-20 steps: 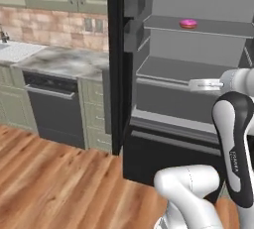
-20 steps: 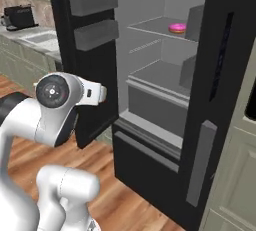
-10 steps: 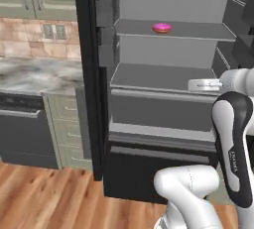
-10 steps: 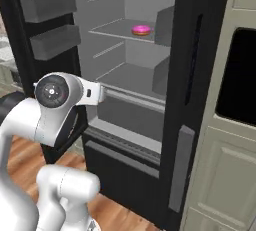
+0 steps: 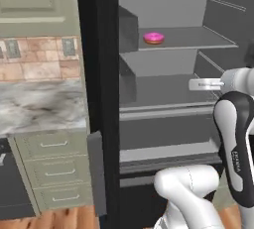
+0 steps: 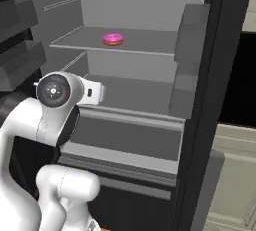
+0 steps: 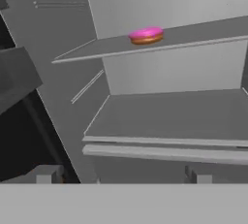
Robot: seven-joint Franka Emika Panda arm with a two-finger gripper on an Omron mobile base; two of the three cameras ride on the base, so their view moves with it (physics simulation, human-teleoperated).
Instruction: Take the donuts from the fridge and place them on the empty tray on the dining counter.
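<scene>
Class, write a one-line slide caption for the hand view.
Looking into the open fridge: a pink-frosted donut sits on the upper grey shelf, above the gripper.

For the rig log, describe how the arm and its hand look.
The arm is glossy white with rounded links, dark grey seams at the joints and small dark lettering on one link. A round dark-grey joint cap shows. The hand's two fingertips are small grey blocks.

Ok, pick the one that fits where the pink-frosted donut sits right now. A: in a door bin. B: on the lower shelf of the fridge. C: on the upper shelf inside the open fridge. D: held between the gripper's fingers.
C: the pink donut lies on the upper grey shelf of the open fridge, with a bare shelf below it and nothing touching it.
</scene>
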